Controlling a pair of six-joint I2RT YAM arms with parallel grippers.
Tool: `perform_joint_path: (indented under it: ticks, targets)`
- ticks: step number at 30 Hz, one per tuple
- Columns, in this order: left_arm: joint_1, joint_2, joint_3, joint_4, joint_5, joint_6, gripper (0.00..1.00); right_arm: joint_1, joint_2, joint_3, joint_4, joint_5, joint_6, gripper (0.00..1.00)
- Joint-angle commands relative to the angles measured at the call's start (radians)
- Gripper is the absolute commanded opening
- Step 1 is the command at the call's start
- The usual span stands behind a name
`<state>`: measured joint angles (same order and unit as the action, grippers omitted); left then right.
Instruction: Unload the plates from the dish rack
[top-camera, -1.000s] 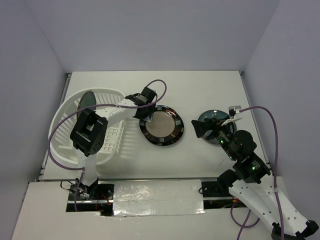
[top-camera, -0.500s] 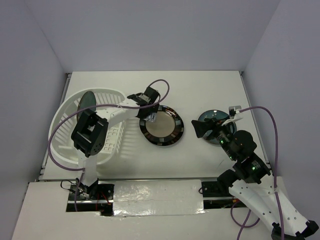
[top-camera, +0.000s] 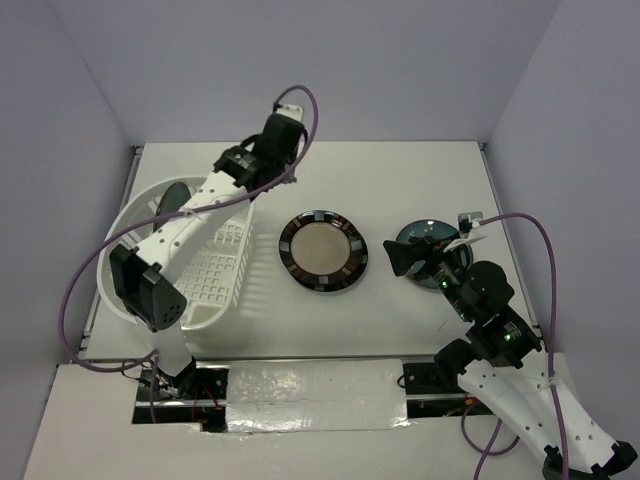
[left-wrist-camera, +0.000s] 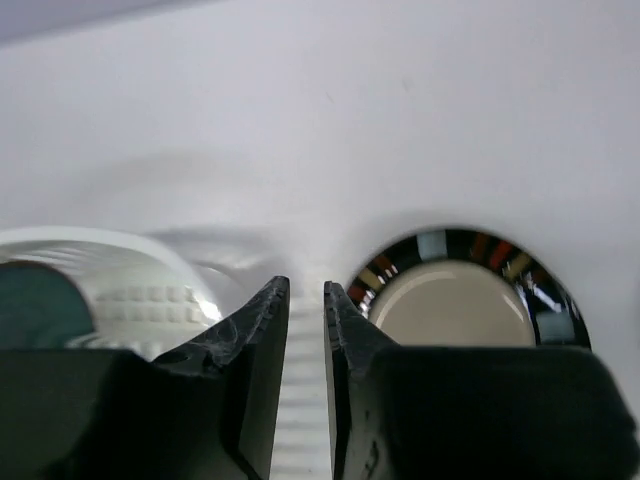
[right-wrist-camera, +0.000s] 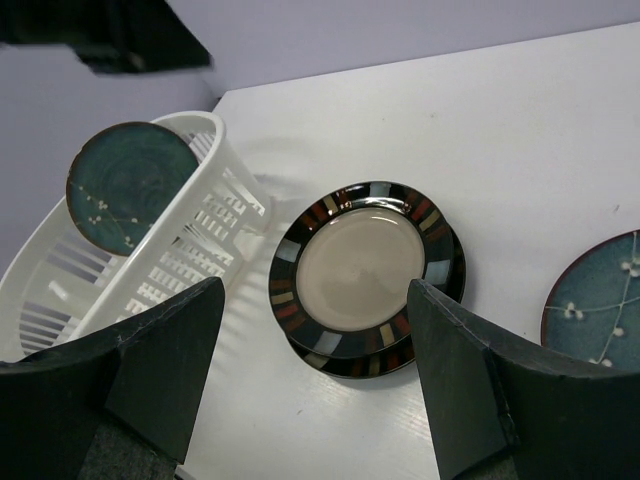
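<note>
- Dish rack (top-camera: 212, 285): a white slotted basket at the left of the table (top-camera: 400, 180), on the left arm's side.
- Teal plate in the rack (right-wrist-camera: 130, 185): stands on edge against the far left wall, propped upright by the basket. It is the one plate not yet unloaded. Standing on edge, it offers its rim upward, which probably suits a pinch from above.
- Beige plate (top-camera: 322, 250): lies flat on the table just right of the rack, outside the basket. In the right wrist view a second patterned rim shows beneath it, so it may rest on a like plate.
- Second teal plate (right-wrist-camera: 600, 300): lies flat well to the right, apart from the beige plate and close to the right arm.
- Left gripper (left-wrist-camera: 306, 290): raised above the rack's far right corner, its fingers aimed at bare table between rack and beige plate. The jaws are narrowed to a slit with nothing between them. The height is judged to give clearance over the rack's walls. The jaws would need to widen again to straddle the teal plate's rim.
- Right gripper (right-wrist-camera: 315, 290): hovers over the right of the table beside the second teal plate, jaws wide and empty. It is judged to be parked out of the left arm's path.
</note>
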<state>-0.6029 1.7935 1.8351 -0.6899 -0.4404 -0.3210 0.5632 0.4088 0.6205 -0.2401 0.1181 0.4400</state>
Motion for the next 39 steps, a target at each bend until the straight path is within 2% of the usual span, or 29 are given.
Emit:
perform_joint_path:
  ticks: [1, 3, 5, 7, 9, 13, 14, 16, 21, 27, 39]
  targets:
    - [0.035, -0.091, 0.153, -0.143, -0.245, 0.054, 0.32, 0.001, -0.004, 0.004, 0.009, 0.011, -0.012, 0.81]
    - [0.063, -0.132, 0.199, -0.207, -0.346, 0.062, 0.33, 0.003, -0.01, 0.002, 0.012, 0.005, -0.014, 0.81]
    - [0.15, -0.173, 0.193, -0.238, -0.369, 0.051, 0.36, 0.006, -0.011, 0.001, 0.015, 0.002, -0.012, 0.81]
    - [0.256, -0.252, 0.119, -0.269, -0.414, 0.039, 0.39, 0.004, -0.01, -0.001, 0.019, 0.002, -0.012, 0.81]
    - [0.31, -0.33, 0.042, -0.266, -0.426, 0.045, 0.4, 0.004, 0.002, 0.005, 0.013, -0.003, -0.014, 0.81]
    - [0.391, -0.456, -0.115, -0.142, -0.341, 0.141, 0.47, 0.003, 0.001, 0.01, 0.012, -0.015, -0.014, 0.81]
    - [0.432, -0.471, -0.137, -0.134, -0.28, 0.151, 0.53, 0.003, -0.002, 0.007, 0.015, -0.017, -0.014, 0.81]
    - [0.478, -0.464, -0.166, -0.141, -0.244, 0.154, 0.53, 0.004, -0.008, 0.005, 0.012, -0.014, -0.014, 0.81]
    - [0.512, -0.485, -0.313, -0.054, -0.14, 0.201, 0.52, 0.004, -0.011, 0.004, 0.012, -0.006, -0.015, 0.81]
    - [0.558, -0.471, -0.376, -0.03, -0.037, 0.244, 0.56, 0.004, -0.005, 0.008, 0.01, -0.023, -0.017, 0.81]
    - [0.569, -0.401, -0.445, -0.01, -0.007, 0.247, 0.54, 0.004, -0.022, 0.008, 0.002, -0.012, -0.017, 0.81]
